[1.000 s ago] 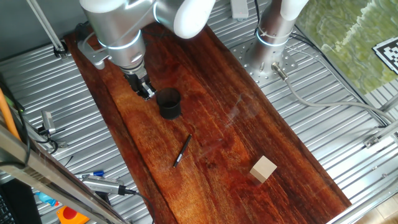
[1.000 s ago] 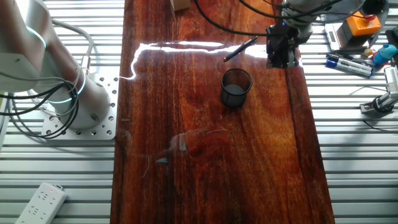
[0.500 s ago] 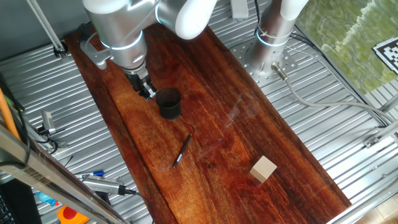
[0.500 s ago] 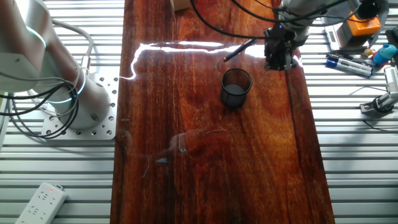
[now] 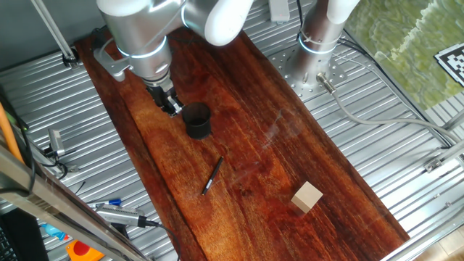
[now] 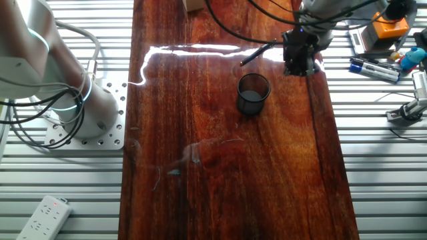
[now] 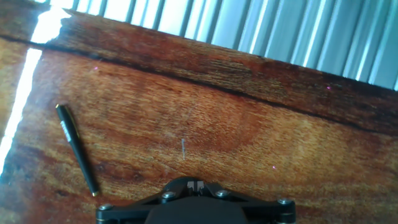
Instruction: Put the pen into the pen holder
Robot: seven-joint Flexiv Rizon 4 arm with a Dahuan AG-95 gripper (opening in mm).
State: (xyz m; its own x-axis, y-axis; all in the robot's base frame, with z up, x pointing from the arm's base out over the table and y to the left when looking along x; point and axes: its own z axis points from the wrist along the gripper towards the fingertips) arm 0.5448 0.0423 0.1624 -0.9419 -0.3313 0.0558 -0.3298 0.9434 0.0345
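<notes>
The pen (image 5: 212,175), thin and black with a pale tip, lies flat on the dark wooden board (image 5: 239,109). It also shows in the other fixed view (image 6: 258,53) and at the left of the hand view (image 7: 77,148). The pen holder (image 5: 197,120), a small black round cup, stands upright on the board and also shows in the other fixed view (image 6: 253,93). My gripper (image 5: 171,107) hovers beside the cup, close to the board's edge (image 6: 298,65). Its fingertips sit together at the bottom of the hand view (image 7: 196,184), shut and empty. The cup is out of the hand view.
A tan wooden block (image 5: 307,196) sits on the board's near end. Blue-and-silver markers (image 6: 373,67) and an orange object (image 6: 389,27) lie on the ribbed metal table beside the board. A second arm's base (image 5: 317,43) stands at the back, and a power strip (image 6: 43,217) lies at a corner.
My gripper has hardly moved beside the cup. The pen and the cup have not moved.
</notes>
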